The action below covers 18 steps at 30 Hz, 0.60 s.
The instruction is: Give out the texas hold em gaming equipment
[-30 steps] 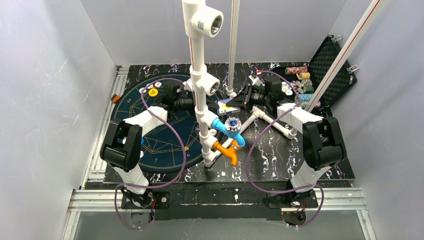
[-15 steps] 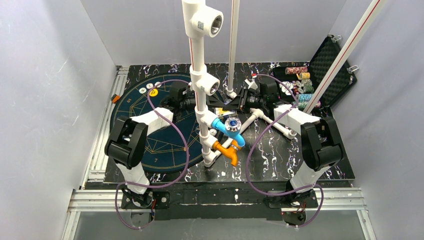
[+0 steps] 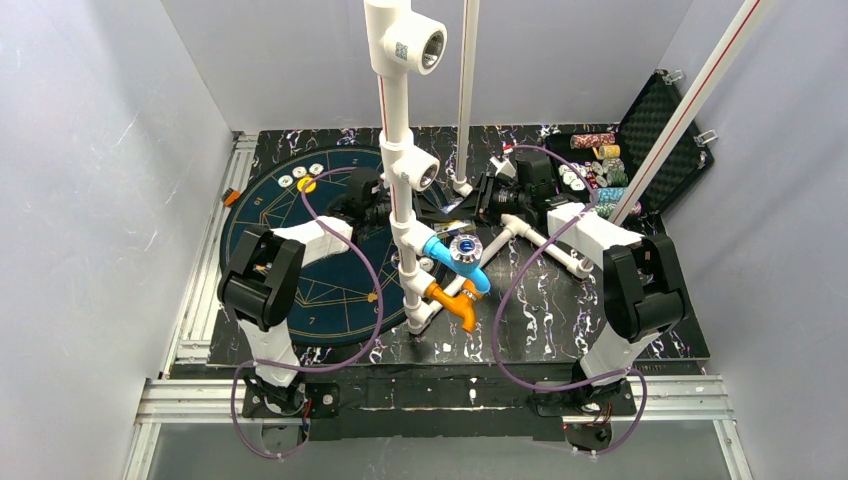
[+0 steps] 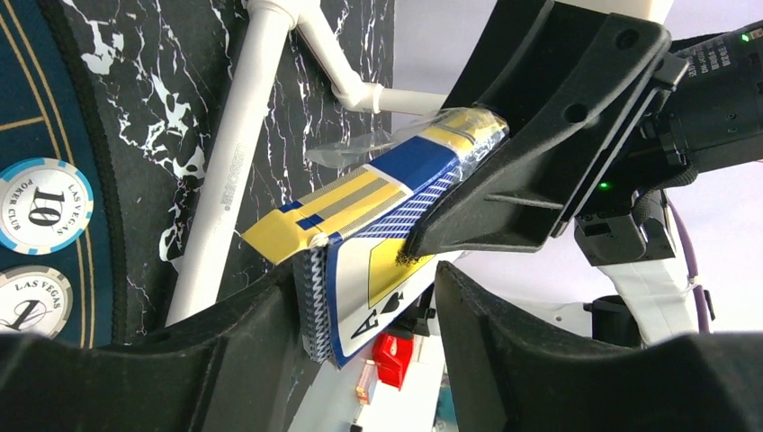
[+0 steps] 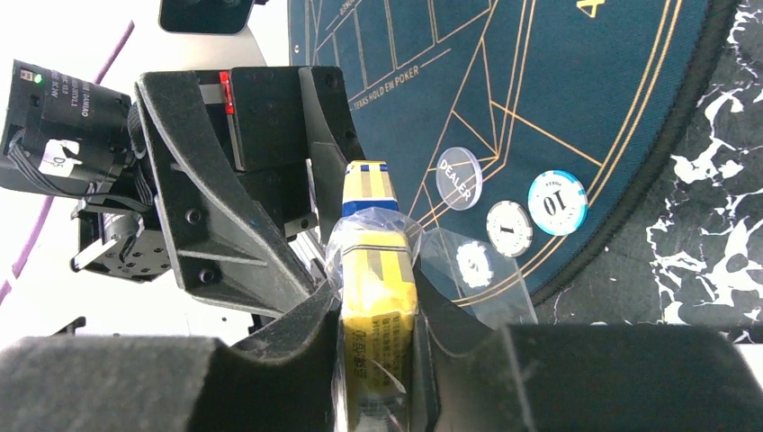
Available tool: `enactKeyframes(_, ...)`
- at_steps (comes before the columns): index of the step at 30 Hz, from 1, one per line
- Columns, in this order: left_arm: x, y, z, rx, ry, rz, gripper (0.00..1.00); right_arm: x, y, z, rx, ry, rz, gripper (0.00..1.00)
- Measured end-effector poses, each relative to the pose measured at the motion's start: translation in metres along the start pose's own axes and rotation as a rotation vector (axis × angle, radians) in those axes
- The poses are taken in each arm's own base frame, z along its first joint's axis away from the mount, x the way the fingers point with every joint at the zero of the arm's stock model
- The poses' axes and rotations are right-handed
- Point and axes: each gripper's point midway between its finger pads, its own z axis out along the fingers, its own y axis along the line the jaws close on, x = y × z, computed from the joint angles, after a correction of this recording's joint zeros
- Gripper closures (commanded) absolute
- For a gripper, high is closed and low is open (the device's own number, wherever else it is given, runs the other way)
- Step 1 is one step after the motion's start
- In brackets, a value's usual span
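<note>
A yellow-and-blue box of playing cards (image 5: 373, 270) in torn cellophane is held up above the table, with my right gripper (image 5: 376, 297) shut on one end. Its other end, showing an ace of spades, sits between the jaws of my left gripper (image 4: 364, 288). The box (image 4: 387, 207) touches the left finger, and a gap remains at the other finger. In the top view the two grippers meet at the box (image 3: 452, 213) behind the white pipe. Poker chips (image 3: 302, 177) lie on the blue mat (image 3: 270, 230), among them a blue 10 chip (image 5: 557, 202) and a dealer button (image 5: 459, 177).
A white PVC pipe stand (image 3: 405, 200) with blue and orange fittings rises at the table's middle, just in front of both grippers. An open black case (image 3: 660, 125) with rolls of chips (image 3: 598, 160) sits at the back right. A white pipe (image 4: 238, 153) lies beneath the box.
My left arm has moved a little further right at the card box. The right gripper has kept its hold.
</note>
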Motion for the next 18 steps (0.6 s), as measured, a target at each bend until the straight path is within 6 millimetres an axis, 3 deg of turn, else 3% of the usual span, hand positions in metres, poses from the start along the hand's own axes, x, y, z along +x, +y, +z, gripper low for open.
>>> enactKeyframes(6,0.0050,-0.0009,0.0027,0.006,0.019,-0.011,0.49,0.0000,-0.0040,0.0004,0.020,-0.005,0.001,0.52)
enactKeyframes(11,0.0066,-0.0022,0.0034,0.010,0.024,-0.009,0.57,-0.0011,-0.0029,0.0004,0.017,-0.007,-0.013,0.73)
enactKeyframes(15,0.0081,0.0010,0.0031,0.005,0.026,-0.015,0.65,-0.0006,0.0016,0.0006,0.003,0.000,-0.020,0.98)
enactKeyframes(18,0.0073,0.0007,0.0023,0.010,0.024,-0.016,0.68,-0.0019,0.0022,-0.0001,-0.001,-0.003,-0.016,0.99)
